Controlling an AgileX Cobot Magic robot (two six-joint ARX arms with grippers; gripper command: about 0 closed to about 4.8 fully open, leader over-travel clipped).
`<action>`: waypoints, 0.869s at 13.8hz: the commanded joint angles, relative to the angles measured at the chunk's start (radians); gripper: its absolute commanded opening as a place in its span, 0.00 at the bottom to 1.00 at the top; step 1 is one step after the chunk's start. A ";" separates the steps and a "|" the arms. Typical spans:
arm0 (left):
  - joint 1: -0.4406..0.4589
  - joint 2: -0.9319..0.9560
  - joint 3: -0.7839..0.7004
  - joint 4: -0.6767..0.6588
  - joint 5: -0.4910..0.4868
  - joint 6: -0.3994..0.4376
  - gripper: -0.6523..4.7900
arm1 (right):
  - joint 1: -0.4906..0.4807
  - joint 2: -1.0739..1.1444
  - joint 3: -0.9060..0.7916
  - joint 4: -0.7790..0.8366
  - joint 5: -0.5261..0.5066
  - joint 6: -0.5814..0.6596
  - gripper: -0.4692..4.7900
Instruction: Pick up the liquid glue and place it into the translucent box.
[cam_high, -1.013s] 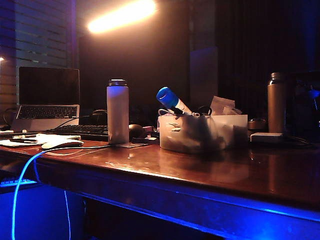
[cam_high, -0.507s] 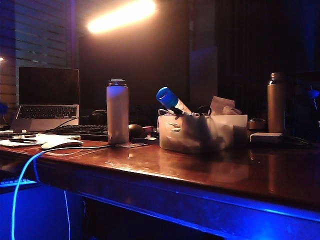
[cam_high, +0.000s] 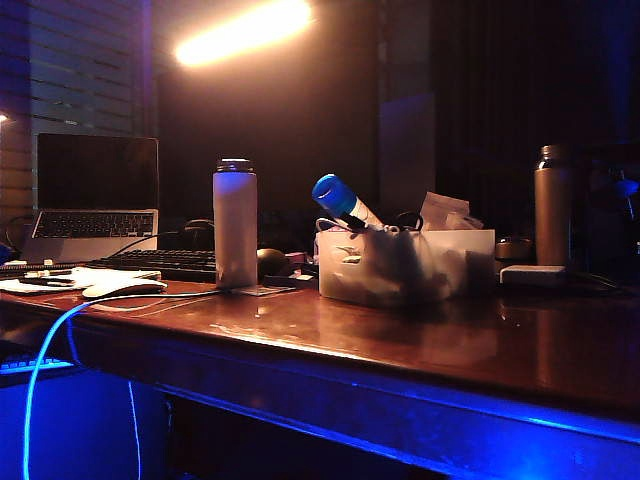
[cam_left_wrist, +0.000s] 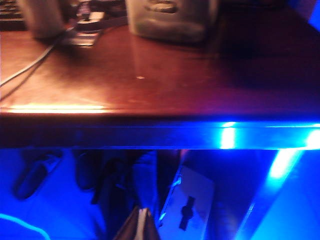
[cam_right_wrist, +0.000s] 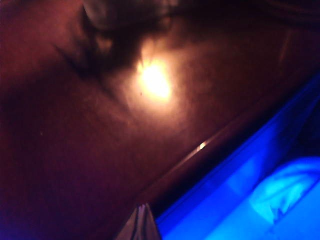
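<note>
Looking across the exterior view first, almost nothing differs from 1 second ago. The glue (cam_high: 342, 202) leans in the box (cam_high: 405, 264) at the same tilt, blue cap up and to the left, lower body hidden behind the frosted wall. The box sits mid-worktop (cam_high: 400, 340), with the white flask (cam_high: 235, 224) near it on the left and the brown bottle (cam_high: 552, 205) well apart on the right. A laptop (cam_high: 96, 196) and keyboard (cam_high: 165, 262) stand further left. Neither arm shows in this view, now or in the 2 earlier pictures, so both are already clear of the box.

The left wrist view looks along the worktop from beyond its front edge, with the floor below lit blue. The box (cam_left_wrist: 170, 20) is far off at the back of the surface, and the base of the flask (cam_left_wrist: 42, 20) is beside it. The left hand (cam_left_wrist: 141, 225) shows only as 2 tips pressed together, narrow and holding nothing.

The right wrist view is blurred. It shows bare worktop (cam_right_wrist: 75, 140) with a lamp reflection and the blue-lit edge. The right hand (cam_right_wrist: 141, 222) also shows as tips drawn together, with nothing between them; no task thing is clear here.

As I judge it, the task is done: the glue rests in the box and stays put with no support, and both hands hang back near the front edge with nothing left to carry.
</note>
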 joint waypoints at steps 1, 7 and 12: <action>0.000 0.000 -0.002 -0.001 -0.007 0.003 0.11 | 0.000 0.000 -0.004 -0.008 0.003 0.002 0.09; 0.000 0.000 -0.002 -0.001 -0.006 0.000 0.11 | 0.000 0.000 -0.004 -0.006 -0.007 0.002 0.09; 0.000 -0.037 -0.002 -0.003 -0.006 0.000 0.11 | 0.000 -0.054 -0.004 -0.025 -0.007 0.002 0.09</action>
